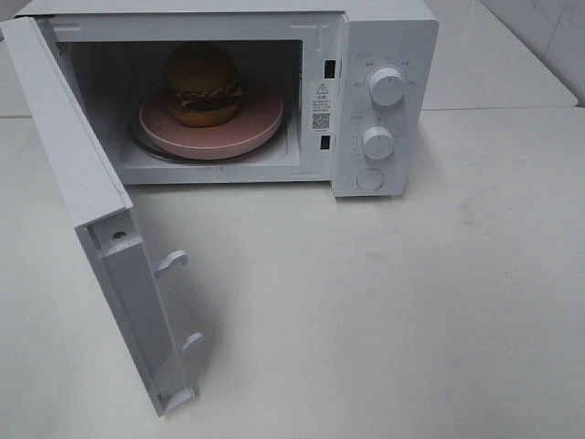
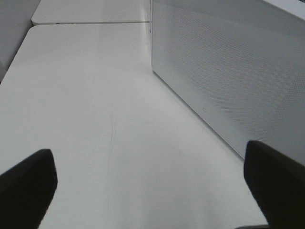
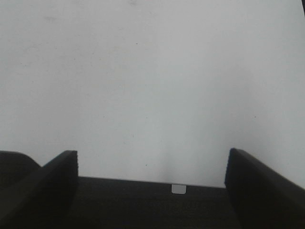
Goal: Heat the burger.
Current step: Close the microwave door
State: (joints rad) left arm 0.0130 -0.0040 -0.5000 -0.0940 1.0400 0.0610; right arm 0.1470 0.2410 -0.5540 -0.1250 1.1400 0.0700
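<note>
The burger [image 1: 203, 84], with a golden-brown bun, green lettuce and dark layers, sits on a pink plate [image 1: 260, 119] inside the white microwave [image 1: 384, 37]. The microwave door [image 1: 91, 201] stands wide open, swung out to the left. Neither gripper shows in the exterior high view. In the left wrist view my left gripper [image 2: 150, 183] is open and empty over the white table, with the perforated outer face of the door [image 2: 228, 71] beside it. In the right wrist view my right gripper [image 3: 151, 167] is open and empty over bare table.
The microwave's control panel has two round knobs [image 1: 387, 87] [image 1: 377, 143] and a round button [image 1: 370, 179] at its right side. The white table [image 1: 384, 311] stretches in front of the microwave. A second table surface [image 2: 90, 12] adjoins behind.
</note>
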